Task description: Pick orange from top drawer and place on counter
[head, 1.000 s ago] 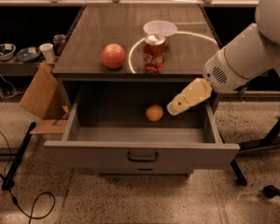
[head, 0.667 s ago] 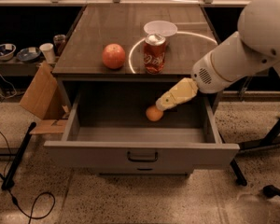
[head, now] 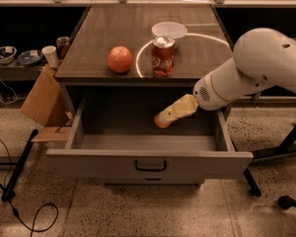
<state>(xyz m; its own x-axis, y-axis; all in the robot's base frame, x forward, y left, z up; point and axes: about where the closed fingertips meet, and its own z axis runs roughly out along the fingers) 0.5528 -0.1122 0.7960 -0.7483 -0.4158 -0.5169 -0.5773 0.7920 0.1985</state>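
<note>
The top drawer (head: 148, 164) stands pulled open under the counter (head: 138, 33). The small orange (head: 161, 123) lies inside it near the back, mostly covered. My gripper (head: 166, 116) reaches down into the drawer from the right and sits right over the orange, touching or very close to it. The white arm (head: 256, 68) comes in from the right edge of the view.
On the counter stand a red soda can (head: 163, 56), a white bowl (head: 169, 30) behind it and a larger reddish-orange fruit (head: 120, 59). A cardboard box (head: 42, 102) and a dark pole (head: 19, 164) are on the left. Cables lie on the floor.
My gripper has moved left and down inside the drawer, from beside the orange to on top of it. The orange has stayed in place.
</note>
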